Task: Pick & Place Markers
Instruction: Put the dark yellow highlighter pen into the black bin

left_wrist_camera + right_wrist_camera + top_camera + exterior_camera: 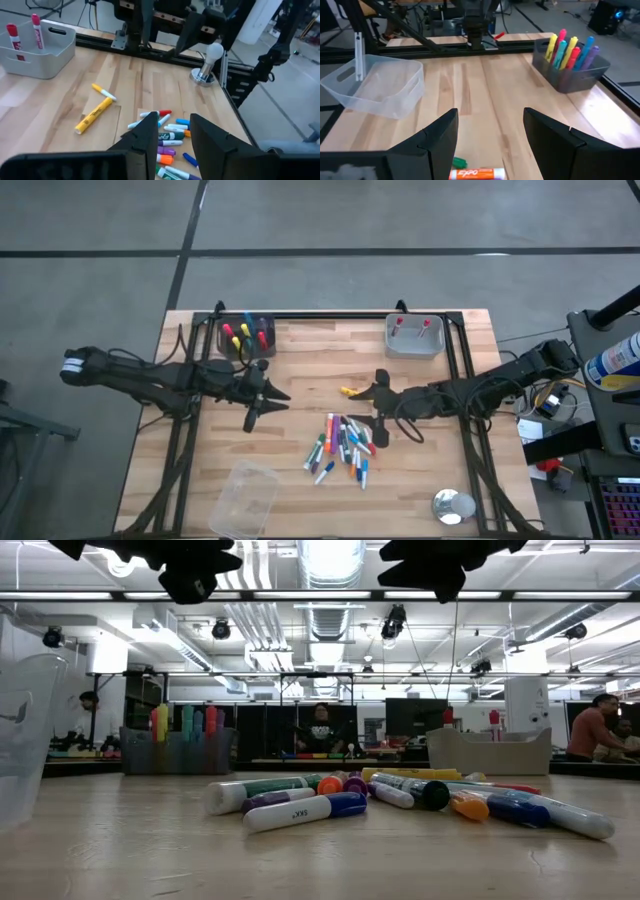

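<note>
Wooden table, busy lab room behind with people at desks far off. Right gripper (362, 415) hovers empty above the table, fingers spread wide, tips over the near edge of the marker pile (342, 448). Left gripper (268, 402) hangs empty too, fingers part open with a narrower gap, well apart from the pile. Markers lie loose and crossed just below and beside the right tips, several touching each other. Two yellow markers sit close together just beside the right gripper's other finger. Farther out: dark bin (246, 336) with upright markers behind the left gripper, grey bin (414, 337) holding two red-capped markers behind the right one, clear tub (243, 498) lying near the front edge, small silver object (453, 506) at the front right corner.

Risks, as a judgement: markers are packed tight, so wide fingers coming down could pinch two at once or shove neighbours and make them roll. Round barrels may slip or tilt in a grasp. Arms face each other, so both reaching for the pile could collide.
</note>
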Robot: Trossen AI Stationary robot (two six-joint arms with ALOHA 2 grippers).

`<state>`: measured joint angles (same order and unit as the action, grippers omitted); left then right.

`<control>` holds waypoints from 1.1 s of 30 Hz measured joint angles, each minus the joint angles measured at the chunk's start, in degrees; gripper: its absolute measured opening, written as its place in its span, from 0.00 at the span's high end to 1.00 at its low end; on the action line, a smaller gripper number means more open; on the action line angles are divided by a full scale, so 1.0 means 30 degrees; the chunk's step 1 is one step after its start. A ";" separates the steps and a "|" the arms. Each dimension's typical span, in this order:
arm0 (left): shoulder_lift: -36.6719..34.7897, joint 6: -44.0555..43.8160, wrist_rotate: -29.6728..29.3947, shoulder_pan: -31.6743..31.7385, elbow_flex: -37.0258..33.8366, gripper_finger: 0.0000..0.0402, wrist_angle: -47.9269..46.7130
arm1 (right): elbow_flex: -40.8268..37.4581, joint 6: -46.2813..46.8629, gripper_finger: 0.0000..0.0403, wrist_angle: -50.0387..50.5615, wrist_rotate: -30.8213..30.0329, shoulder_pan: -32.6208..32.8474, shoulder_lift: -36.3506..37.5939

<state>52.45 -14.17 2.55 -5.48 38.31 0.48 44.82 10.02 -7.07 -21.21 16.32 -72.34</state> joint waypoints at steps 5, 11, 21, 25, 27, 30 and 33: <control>-0.0075 -0.0802 0.0051 -0.0014 -0.0396 0.74 0.1408 | 0.0000 -0.0299 0.46 0.0198 0.0046 -0.0139 0.0000; -0.0085 -0.1031 0.0598 -0.0160 -0.0366 0.74 0.2839 | 0.0096 -0.2218 0.46 0.1563 0.1694 -0.0282 0.0000; -0.0137 -0.1375 0.0954 -0.0145 -0.0352 0.74 0.2913 | 0.0211 -0.4477 0.46 0.2462 0.2563 -0.1181 -0.0069; 0.0016 -0.1818 0.0980 -0.0145 -0.0367 0.74 0.2848 | 0.0215 -0.6367 0.46 0.2528 0.3124 -0.1397 -0.0073; 0.0117 -0.1980 0.0984 -0.0145 -0.0374 0.74 0.2824 | 0.0223 -0.7264 0.46 0.2712 0.3193 -0.1476 -0.0073; 0.0182 -0.2468 0.0984 -0.0138 -0.0374 0.74 0.2836 | 0.0355 -0.7962 0.46 0.2878 0.3270 -0.1716 -0.0073; 0.0189 -0.2835 0.0987 -0.0138 -0.0374 0.74 0.2839 | 0.0538 -0.9017 0.46 0.2878 0.3606 -0.1896 -0.0073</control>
<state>53.01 -22.68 5.51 -5.89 37.19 8.99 46.43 -17.03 1.56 -10.39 10.63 -72.55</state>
